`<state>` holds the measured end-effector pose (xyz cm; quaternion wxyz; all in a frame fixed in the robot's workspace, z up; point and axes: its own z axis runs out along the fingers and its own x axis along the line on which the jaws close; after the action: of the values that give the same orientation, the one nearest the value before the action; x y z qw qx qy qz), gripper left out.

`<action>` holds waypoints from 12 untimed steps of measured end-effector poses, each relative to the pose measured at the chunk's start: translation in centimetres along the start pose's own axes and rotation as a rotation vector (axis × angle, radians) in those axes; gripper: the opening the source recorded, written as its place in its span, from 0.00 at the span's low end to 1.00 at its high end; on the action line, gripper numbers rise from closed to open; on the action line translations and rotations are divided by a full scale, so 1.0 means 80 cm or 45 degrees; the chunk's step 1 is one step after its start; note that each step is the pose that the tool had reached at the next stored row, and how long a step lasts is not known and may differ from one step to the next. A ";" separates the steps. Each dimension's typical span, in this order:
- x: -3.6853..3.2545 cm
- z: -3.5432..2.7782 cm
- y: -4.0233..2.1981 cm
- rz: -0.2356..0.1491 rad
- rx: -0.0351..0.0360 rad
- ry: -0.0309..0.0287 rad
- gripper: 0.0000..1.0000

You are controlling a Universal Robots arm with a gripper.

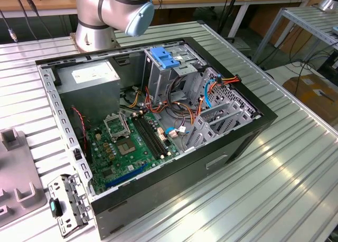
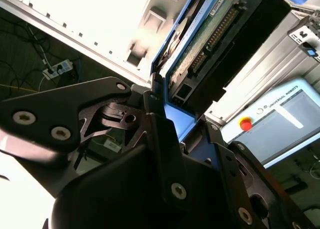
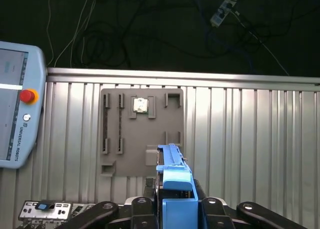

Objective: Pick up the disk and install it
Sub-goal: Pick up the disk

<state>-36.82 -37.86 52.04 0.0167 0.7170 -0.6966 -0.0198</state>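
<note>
Table (image 1: 296,163): ribbed metal, open computer case (image 1: 158,120) on it.
Disk (image 3: 170,158): held edge-on off the table, grey fixture plate (image 3: 125,134) beyond it, first wrist view.
Gripper (image 3: 176,214): fingers clamped on its blue end handle (image 3: 176,183), probably leaving the body free to slide in.

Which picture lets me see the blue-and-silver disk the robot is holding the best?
The second wrist view: the flat silver-black disk with blue plastic rails shows its broad face and green circuit board, clamped in the black gripper. The first wrist view sees the disk edge-on, mostly blue handle.
</note>
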 end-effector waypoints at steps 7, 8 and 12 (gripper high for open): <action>0.0017 -0.0013 -0.0363 0.000 -0.0001 0.0004 0.37; 0.0018 -0.0015 -0.0401 0.000 -0.0002 0.0004 0.37; 0.0033 -0.0022 -0.0602 0.000 -0.0005 0.0003 0.37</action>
<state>-32.00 -37.99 51.97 0.0170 0.7170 -0.6966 -0.0198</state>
